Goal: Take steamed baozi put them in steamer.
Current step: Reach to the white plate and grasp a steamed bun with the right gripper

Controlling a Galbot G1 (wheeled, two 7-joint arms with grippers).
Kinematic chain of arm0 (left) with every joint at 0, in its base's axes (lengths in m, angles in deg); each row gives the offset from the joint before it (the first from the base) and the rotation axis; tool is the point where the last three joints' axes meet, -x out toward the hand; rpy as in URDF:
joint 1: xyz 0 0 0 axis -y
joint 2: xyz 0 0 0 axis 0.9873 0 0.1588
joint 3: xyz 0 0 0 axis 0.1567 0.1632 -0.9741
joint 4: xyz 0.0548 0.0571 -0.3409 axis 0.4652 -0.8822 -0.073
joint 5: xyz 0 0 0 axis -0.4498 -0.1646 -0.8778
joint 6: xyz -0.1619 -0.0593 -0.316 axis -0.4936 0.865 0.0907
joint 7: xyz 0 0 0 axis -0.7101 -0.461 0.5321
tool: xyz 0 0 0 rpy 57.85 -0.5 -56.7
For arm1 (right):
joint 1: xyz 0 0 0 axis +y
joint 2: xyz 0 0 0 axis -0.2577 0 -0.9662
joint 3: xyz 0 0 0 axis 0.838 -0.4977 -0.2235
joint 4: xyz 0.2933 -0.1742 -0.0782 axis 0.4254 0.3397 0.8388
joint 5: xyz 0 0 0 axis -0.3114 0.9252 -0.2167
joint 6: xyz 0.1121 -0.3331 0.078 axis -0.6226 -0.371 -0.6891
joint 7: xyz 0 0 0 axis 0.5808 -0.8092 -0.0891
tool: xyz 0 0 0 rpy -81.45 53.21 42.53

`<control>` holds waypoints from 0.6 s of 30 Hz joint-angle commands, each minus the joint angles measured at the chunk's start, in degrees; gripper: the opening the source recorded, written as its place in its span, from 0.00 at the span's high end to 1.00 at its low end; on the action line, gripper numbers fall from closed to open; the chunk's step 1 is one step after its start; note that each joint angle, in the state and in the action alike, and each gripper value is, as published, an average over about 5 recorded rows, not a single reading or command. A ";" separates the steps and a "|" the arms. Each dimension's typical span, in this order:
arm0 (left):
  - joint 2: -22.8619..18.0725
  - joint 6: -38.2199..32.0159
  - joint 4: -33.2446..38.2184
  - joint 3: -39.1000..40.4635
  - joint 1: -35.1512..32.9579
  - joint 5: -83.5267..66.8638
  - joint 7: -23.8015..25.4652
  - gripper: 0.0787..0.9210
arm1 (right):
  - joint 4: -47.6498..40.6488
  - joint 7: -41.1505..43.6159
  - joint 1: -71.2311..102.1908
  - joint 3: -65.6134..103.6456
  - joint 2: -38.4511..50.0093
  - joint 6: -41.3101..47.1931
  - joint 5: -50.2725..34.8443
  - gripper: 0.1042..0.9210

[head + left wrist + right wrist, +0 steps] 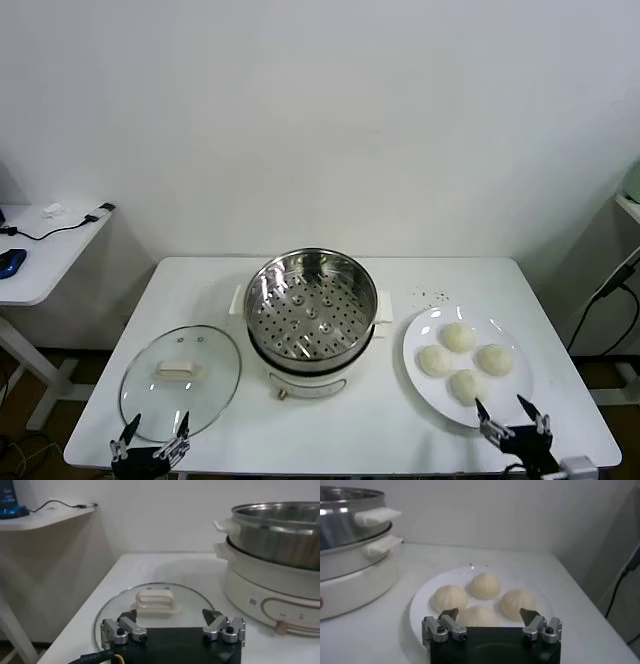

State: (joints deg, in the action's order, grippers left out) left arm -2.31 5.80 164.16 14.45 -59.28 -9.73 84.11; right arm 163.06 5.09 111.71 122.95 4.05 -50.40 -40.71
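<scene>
Cream baozi (461,362), four, on plate (419,382) right of empty steamer (310,305) on tabletop; none moved yet; right gripper (512,418) near plate, left gripper (152,440) by lid (181,381), both jaws apart; next: right descends onto nearest bun.

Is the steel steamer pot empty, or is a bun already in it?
Empty. The round stainless-steel steamer pot shows only its bare perforated tray; all four cream-white baozi buns sit on the flat white plate.
</scene>
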 commanded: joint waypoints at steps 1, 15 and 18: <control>0.04 0.16 0.01 0.36 0.34 -0.03 0.02 0.12 | -7.06 3.89 -25.05 -5.94 15.28 9.49 -0.14 0.12; -0.32 0.18 -0.41 1.04 1.33 0.25 0.24 0.12 | -37.76 59.10 -78.35 -57.39 40.75 -14.92 15.57 0.12; -0.39 0.23 -0.79 1.42 1.60 0.54 0.42 0.12 | -42.22 69.95 -94.49 -72.99 38.73 -20.38 16.43 0.12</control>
State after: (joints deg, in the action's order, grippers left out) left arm -2.56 5.96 163.79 15.40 -58.01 -9.53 84.34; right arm 137.78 41.98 57.61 85.75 33.10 -56.14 -31.40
